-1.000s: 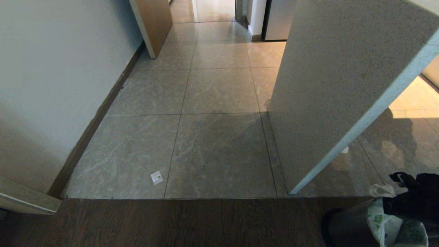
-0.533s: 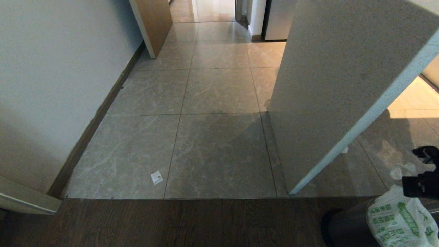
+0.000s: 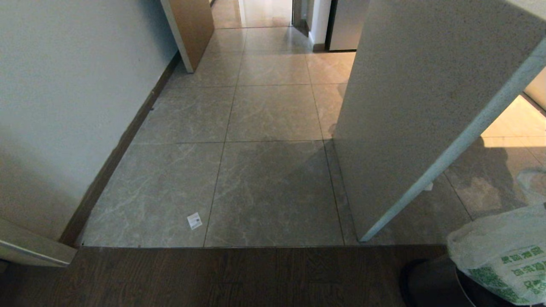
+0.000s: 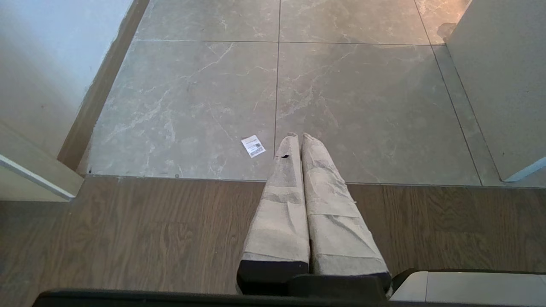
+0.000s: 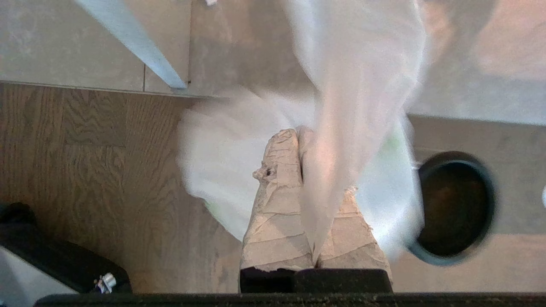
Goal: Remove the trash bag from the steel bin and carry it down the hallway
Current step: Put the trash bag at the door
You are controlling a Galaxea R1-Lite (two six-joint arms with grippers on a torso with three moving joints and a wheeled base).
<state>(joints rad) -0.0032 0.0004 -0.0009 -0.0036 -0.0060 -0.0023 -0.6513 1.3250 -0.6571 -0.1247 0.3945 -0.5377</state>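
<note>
Trash bag (image 3: 503, 256) up out of the steel bin (image 5: 454, 209) now, dangling at the lower right corner of the head view, green print showing, bin mouth dark and bare beside and below it in the right wrist view. Pinched by the right gripper (image 5: 298, 136), taped fingers (image 5: 277, 204) clamped tight on a twisted strip of the thin plastic, rest of the bag billowing loose under and around them. Makes sense as a hold: thin film bunches into a cord, so a narrow pinch near the top lets the weight hang straight down instead of tearing. Probably clear of the rim, though the exact gap between bag bottom and bin is hard to tell from here. Left gripper (image 4: 298, 136) parked low over the wood floor, fingers pressed together on nothing, out of the way. Hallway (image 3: 273, 111) straight ahead, glossy tiles running between the white wall (image 3: 64, 106) and the pale partition (image 3: 418, 106), tiny paper scrap (image 3: 194, 220) lying near the threshold. Next bit, guessing: carry the bag out along those tiles without snagging it on that partition corner.
</note>
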